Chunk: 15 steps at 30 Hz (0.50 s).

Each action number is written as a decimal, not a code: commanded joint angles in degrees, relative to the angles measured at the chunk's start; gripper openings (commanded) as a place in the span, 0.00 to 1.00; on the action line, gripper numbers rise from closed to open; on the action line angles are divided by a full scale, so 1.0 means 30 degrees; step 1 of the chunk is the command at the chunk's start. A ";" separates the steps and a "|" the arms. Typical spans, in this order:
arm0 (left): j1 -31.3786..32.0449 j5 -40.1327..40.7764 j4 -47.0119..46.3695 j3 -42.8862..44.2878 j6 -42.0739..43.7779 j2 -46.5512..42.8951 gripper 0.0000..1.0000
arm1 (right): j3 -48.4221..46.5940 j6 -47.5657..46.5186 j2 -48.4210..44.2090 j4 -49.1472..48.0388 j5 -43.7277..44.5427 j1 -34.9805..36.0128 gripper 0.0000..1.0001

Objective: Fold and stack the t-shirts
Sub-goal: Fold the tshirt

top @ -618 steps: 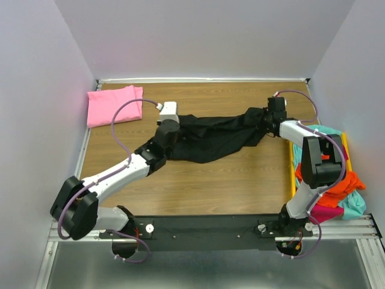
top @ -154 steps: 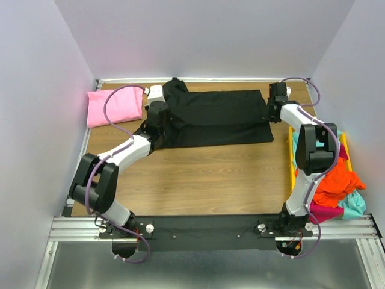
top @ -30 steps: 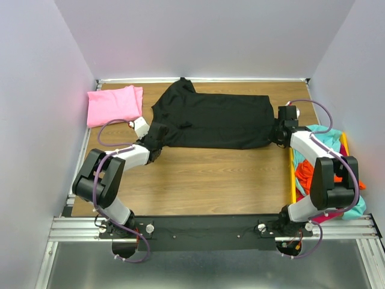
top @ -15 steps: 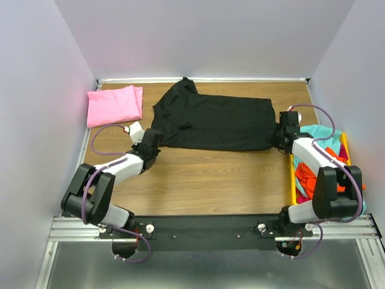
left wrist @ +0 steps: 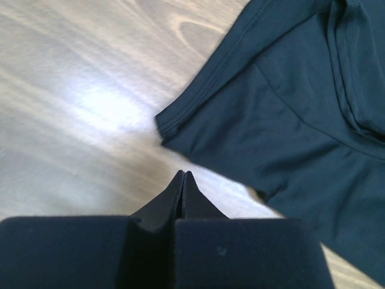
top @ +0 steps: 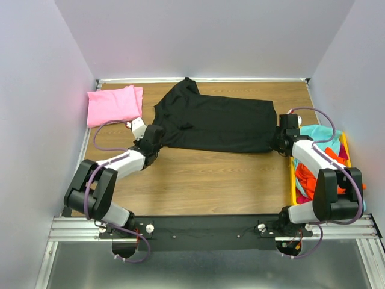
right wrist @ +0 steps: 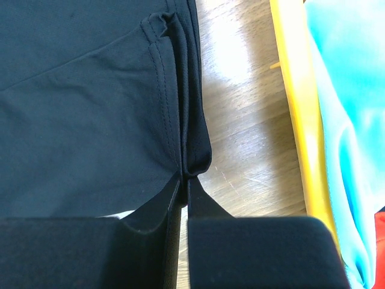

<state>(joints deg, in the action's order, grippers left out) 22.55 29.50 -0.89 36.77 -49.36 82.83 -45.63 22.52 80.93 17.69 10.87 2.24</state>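
- Across the far half of the table (top: 204,186), the black t-shirt (top: 210,123) lies spread nearly flat, collar end to the left and hem to the right.
- Far left corner: pink t-shirt (top: 114,104), already folded, well apart from the black one.
- Right edge: yellow bin (top: 293,174) holding a teal shirt (top: 319,133) and an orange shirt (top: 307,173) in a heap.
- The right gripper (top: 278,142) has its jaws narrowed on the near hem corner of the black shirt. The wrist view shows a doubled ridge of cloth pinched at the tips.
- The left gripper (top: 153,137) sits just off the near sleeve with its jaws pressed together and nothing between them. The sleeve hem (left wrist: 180,117) lies just ahead of the tips, not touching.
- Judgement: the spreading looks about finished, and the first fold is the step in hand.
- To do it well, the left jaws need to part, come down on the sleeve or shoulder edge and take both layers.
- Both sides should then lift together and carry the near edge over evenly, so the cloth stays taut.
- Risk: one side leading would skew the fold, and the right corner sits near the bin rim and could snag.
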 commanded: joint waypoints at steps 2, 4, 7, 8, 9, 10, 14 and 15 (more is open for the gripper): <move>-0.0103 -0.0018 -0.0408 0.1130 -0.0038 0.1276 0.07 | 0.0033 0.0168 -0.0432 0.0225 0.0097 0.0015 0.13; -0.0103 0.0099 -0.0379 0.1305 -0.0127 0.1627 0.13 | -0.0025 0.0197 -0.0432 0.0196 0.0038 0.0015 0.13; -0.0103 0.0100 -0.0087 0.1743 -0.0332 0.2095 0.25 | -0.0113 0.0139 -0.0461 0.0196 -0.0079 0.0044 0.13; -0.0132 0.0071 0.0001 0.1862 -0.0303 0.2185 0.29 | -0.0113 0.0110 -0.0490 0.0196 -0.0138 0.0015 0.13; -0.0132 -0.0075 0.0147 0.2008 -0.0448 0.2389 0.33 | -0.0113 0.0109 -0.0520 0.0167 -0.0196 0.0015 0.13; -0.0190 -0.0134 0.0149 0.2038 -0.0508 0.2420 0.33 | -0.0084 0.0080 -0.0549 0.0196 -0.0255 0.0044 0.13; -0.0425 -0.0076 0.0266 0.1951 -0.0772 0.2391 0.59 | -0.0084 0.0021 -0.0842 0.0050 -0.0635 0.0015 0.13; -0.0512 0.0040 0.0266 0.1951 -0.0830 0.2362 0.60 | -0.0084 -0.0037 -0.0987 -0.0037 -0.0694 0.0015 0.13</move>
<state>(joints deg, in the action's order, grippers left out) 21.96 28.82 -0.71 41.78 -50.63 89.82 -45.63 22.48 80.25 17.67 10.37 2.24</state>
